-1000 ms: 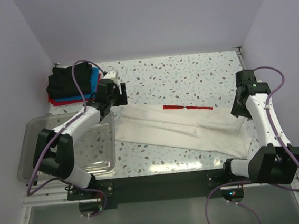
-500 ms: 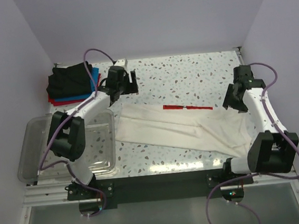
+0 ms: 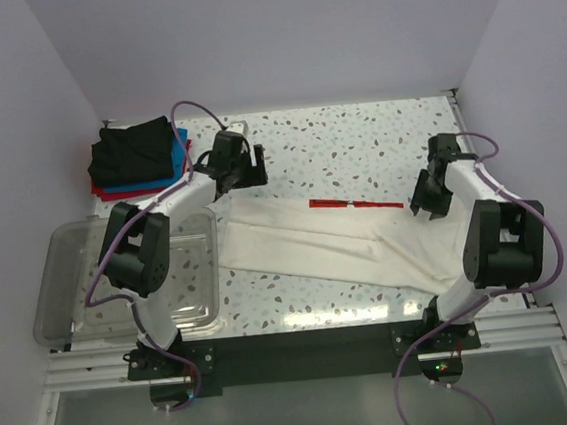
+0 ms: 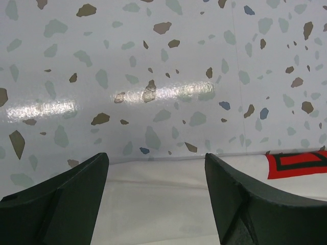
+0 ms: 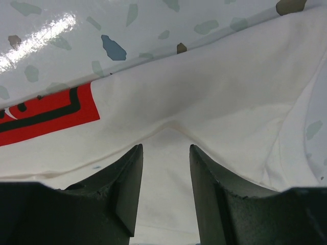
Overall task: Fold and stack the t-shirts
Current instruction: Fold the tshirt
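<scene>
White tee (image 3: 327, 248) lies folded into a long band across the table (image 3: 357, 145), running from mid-left down towards the near right corner, with a thin strip of its red print (image 3: 356, 203) showing along the far edge. The left gripper (image 3: 246, 168) hangs over the band's far left end with its jaws spread wide and nothing between them; its wrist view shows the tee's edge just below the fingers and bare speckled table beyond. The right gripper (image 3: 423, 202) sits low over the band's right part, close to the end of the red print. Its jaws stand a narrow gap apart, pinching no cloth, and a small ridge of cloth rises just ahead of them. A stack (image 3: 135, 156) of folded tees, black on top of blue and red, rests at the far left corner, well apart from the white one. A clear tub (image 3: 70, 293) stands at the near left, beside the band's left end.
</scene>
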Robot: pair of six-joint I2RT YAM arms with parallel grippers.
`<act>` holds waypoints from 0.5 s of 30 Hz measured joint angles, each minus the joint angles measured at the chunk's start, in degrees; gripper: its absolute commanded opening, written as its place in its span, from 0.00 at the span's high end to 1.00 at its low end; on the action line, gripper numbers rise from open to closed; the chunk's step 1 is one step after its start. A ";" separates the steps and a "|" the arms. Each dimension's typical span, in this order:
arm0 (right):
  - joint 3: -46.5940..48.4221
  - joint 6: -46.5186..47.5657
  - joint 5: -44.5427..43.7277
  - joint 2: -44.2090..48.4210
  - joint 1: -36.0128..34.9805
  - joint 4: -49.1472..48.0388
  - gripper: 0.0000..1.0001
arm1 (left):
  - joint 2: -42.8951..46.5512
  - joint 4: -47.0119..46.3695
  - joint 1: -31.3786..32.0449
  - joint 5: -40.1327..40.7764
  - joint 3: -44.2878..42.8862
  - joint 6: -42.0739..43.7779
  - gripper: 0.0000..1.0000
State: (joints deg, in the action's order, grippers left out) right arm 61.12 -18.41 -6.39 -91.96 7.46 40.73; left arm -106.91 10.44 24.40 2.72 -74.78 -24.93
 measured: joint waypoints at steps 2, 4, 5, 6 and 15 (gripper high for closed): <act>-0.35 0.00 -0.02 -0.74 0.00 -0.94 0.56 | 0.00 0.26 0.00 0.09 0.02 -0.02 0.19; -0.74 0.00 -0.07 -1.53 0.00 -1.70 0.57 | 0.00 0.55 0.00 0.26 0.02 -0.02 0.19; -0.94 0.00 -0.07 -1.88 0.00 -1.99 0.57 | 0.00 0.74 0.00 0.33 0.02 -0.02 0.19; -1.25 0.02 -0.07 -2.23 0.00 -2.40 0.58 | 0.00 0.92 0.00 0.39 0.04 -0.02 0.19; -2.67 -0.22 -0.17 -3.85 0.00 -3.56 0.90 | 0.00 1.68 0.00 1.16 0.07 -0.02 0.18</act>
State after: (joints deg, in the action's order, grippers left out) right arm 58.46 -18.63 -6.57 -95.81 7.46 37.17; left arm -106.91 12.12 24.40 3.88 -74.72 -24.95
